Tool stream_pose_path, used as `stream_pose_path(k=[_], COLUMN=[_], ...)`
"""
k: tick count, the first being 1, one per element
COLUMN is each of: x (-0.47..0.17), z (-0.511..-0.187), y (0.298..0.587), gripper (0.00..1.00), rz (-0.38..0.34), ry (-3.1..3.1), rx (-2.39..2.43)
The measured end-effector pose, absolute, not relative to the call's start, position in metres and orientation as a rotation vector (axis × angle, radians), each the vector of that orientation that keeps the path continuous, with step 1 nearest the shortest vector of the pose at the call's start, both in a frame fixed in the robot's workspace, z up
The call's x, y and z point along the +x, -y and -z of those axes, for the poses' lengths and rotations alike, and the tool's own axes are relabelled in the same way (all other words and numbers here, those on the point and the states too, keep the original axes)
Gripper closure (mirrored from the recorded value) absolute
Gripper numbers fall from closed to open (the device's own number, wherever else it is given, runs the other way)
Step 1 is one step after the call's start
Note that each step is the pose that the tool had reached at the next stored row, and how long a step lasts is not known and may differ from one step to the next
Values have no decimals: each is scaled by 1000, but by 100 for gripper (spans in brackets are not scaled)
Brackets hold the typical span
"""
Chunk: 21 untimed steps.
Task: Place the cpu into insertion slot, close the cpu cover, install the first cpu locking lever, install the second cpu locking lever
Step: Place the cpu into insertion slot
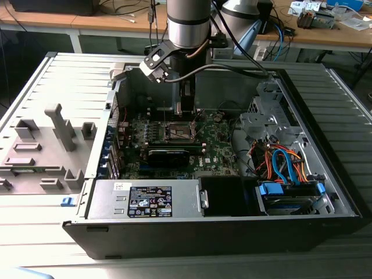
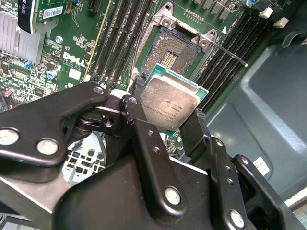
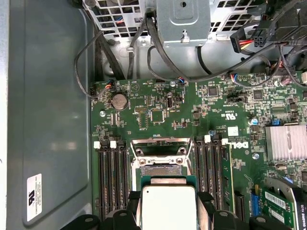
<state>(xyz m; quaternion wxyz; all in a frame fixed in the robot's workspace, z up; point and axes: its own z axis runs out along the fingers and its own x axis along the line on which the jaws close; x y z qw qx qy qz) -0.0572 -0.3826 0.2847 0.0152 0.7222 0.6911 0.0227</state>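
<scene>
My gripper (image 2: 168, 109) is shut on the cpu (image 2: 171, 101), a silvery square chip with a green rim, pinched by its edges between two black fingers (image 2: 193, 128). The chip hangs tilted just above the insertion slot (image 2: 169, 53), whose brownish contact field lies uncovered. In the first wrist view the cpu (image 3: 168, 207) sits between the fingers at the slot (image 3: 160, 170). Beyond it the metal cpu cover (image 3: 160, 151) stands raised. A thin locking lever (image 2: 233, 54) sticks out, unlatched. In the exterior view the gripper (image 1: 185, 116) hangs over the slot (image 1: 180, 133) inside the open computer case.
Long black memory slots (image 2: 120, 43) flank the socket on both sides. A finned heatsink (image 3: 287, 143) and a card (image 3: 280, 203) sit nearby. Cables (image 3: 158, 52) run along the board's edge. A power supply (image 1: 148, 199) and drive bay with blue cables (image 1: 288, 174) fill the case front.
</scene>
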Motion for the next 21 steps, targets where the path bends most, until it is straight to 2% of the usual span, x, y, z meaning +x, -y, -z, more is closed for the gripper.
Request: stream_pose_path(k=[21], x=[-59], z=[-283], y=[383], gripper=[45], rz=[-70], ry=[-2129], rx=[2267])
